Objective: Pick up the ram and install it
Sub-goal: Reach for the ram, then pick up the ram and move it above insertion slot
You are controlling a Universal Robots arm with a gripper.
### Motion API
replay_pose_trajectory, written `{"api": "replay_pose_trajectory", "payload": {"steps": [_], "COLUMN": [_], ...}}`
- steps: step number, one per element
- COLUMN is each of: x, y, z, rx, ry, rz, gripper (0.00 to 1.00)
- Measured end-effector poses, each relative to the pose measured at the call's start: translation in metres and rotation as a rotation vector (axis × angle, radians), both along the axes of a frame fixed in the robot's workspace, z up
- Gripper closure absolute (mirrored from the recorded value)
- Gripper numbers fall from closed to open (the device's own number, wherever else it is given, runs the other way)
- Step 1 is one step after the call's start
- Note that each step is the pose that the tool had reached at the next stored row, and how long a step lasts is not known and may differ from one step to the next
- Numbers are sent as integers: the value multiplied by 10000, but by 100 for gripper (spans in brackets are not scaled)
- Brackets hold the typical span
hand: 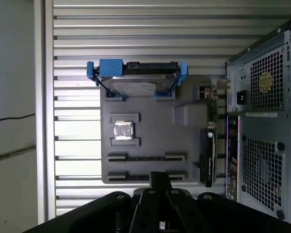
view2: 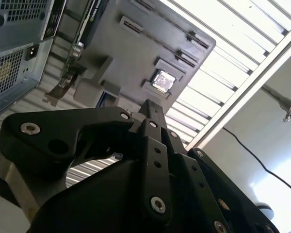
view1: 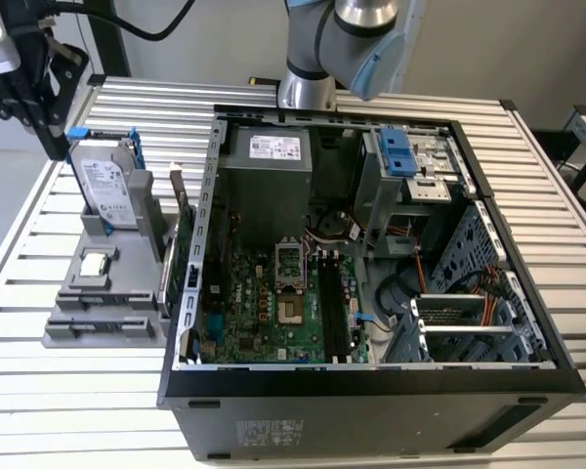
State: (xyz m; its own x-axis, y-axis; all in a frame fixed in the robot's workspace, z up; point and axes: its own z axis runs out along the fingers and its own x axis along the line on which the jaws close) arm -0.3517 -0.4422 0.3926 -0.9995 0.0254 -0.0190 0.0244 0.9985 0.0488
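In the exterior view, my tool [view1: 55, 142] hangs above the far corner of the grey fixture [view1: 68, 332], toward the exterior view's left. It is well apart from the open computer case [view1: 371, 420]. The slatted counter [view1: 68, 410] has bare room in front of the fixture. A hard drive [view1: 107, 186] with blue clips stands upright on the fixture. An expansion card [view1: 181, 244] stands at the fixture's edge, just beside the case wall. Inside the case, the black slots [view1: 334, 303] run along the motherboard [view1: 264, 303], between the processor socket and the cable bundle. I cannot tell whether the ram sits in them.

In the second wrist view, the tool [view2: 153, 108] tapers to one narrow black tip, its fingers pressed together with nothing clamped between them. Past it lie the fixture [view2: 136, 58], a square chip [view2: 163, 81] and the counter's outer rail [view2: 252, 82].

In the first wrist view, the tool [hand: 160, 175] sits over the fixture edge nearest it, its tip overlapping one of two long narrow holders [hand: 145, 158]. Both holders read as dark strips, and I cannot tell whether a ram lies in either. The hard drive [hand: 136, 80] lines the opposite edge, the card [hand: 207, 145] stands between fixture and case [hand: 264, 121], and the counter's border [hand: 39, 97] runs close beside the fixture.
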Motion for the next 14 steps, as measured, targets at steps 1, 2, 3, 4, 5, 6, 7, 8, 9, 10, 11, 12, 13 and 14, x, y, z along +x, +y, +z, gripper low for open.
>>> {"api": "replay_pose_trajectory", "payload": {"steps": [1, 2, 3, 4, 5, 6, 7, 8, 9, 10, 11, 12, 13, 14], "x": [-1, -1, -1, -1, -2, -2, -2, -2, -2, -2, -1, -1, -1, -2], "y": [-16, -33, -52, -69, -89, -108, -129, -150, -175, -200, -224, -250, -275, -300], "z": [0, 0, 0, 0, 0, 0, 0, -1, 0, -1, -1, 0, 0, -1], "rx": [0, 0, 0, 0, 0, 0, 0, 0, 0, 0, 0, 0, -1, 0], "ry": [0, 0, 0, 0, 0, 0, 0, -1, 0, 0, 0, 0, 1, 0], "rz": [0, -1, 0, 0, -1, -1, -1, 0, 0, 0, 0, 0, 0, 0], "gripper": [100, 100, 100, 100, 100, 100, 100, 100, 100, 100, 100, 100, 100, 100]}}
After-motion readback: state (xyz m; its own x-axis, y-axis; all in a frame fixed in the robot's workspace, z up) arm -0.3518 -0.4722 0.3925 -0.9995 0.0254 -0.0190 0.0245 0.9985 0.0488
